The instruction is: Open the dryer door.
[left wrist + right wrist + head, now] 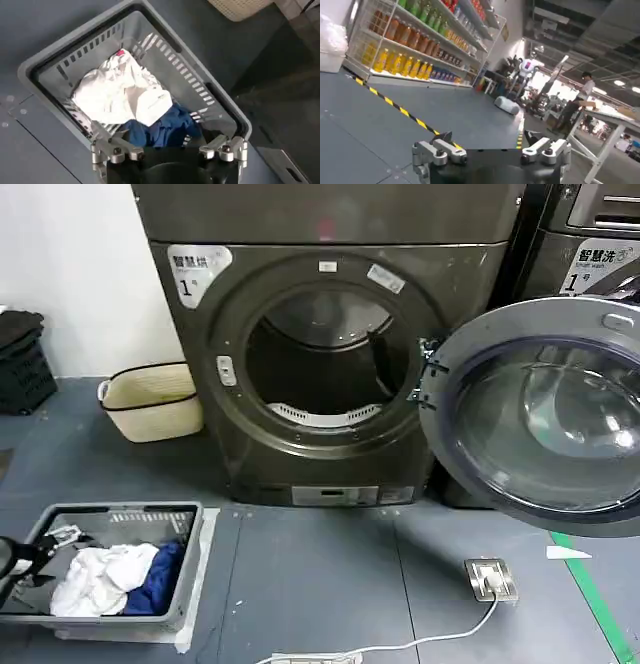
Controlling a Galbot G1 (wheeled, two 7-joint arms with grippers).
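The dark grey dryer (330,334) stands straight ahead, marked "1". Its round glass door (545,414) is swung wide to the right on its hinge, and the drum opening (320,359) is bare and dark inside. My left gripper (22,559) hangs low at the left, far from the door, above a grey laundry basket (45,62). In the left wrist view it (170,145) is open and holds nothing. My right gripper (489,137) is open too, with nothing between its fingers. It faces away across the floor towards distant shelves.
The grey basket (110,514) holds white and blue clothes (120,579). A cream basket (150,399) sits left of the dryer and black crates (20,359) stand at the far left. A second machine (590,244) stands behind the door. A floor socket (490,577) with a cable lies lower right.
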